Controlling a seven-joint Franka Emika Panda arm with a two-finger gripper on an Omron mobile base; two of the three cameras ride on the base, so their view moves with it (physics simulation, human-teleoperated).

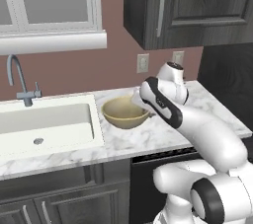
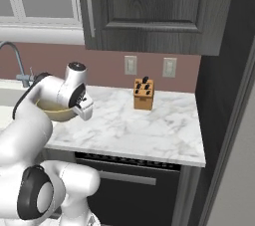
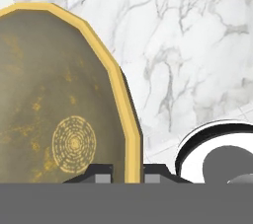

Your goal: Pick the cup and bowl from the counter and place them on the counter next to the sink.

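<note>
The bowl (image 1: 124,113) is held above the marble worktop (image 1: 148,139) just beside the sink (image 1: 47,127), with the gripper (image 3: 127,176) at its rim on the side away from the basin. For a clean release, the arm should be lowering it flat before letting go, then lifting straight up. The jaws are straddling the yellow rim, one fingertip either side, seemingly gripping it.

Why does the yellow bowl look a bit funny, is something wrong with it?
The bowl is in the air by the sink and looks a little tilted, not flat on the counter. In the hand view, the gripper has its fingertips on either side of the bowl's rim. Nothing is spilled or broken.
</note>
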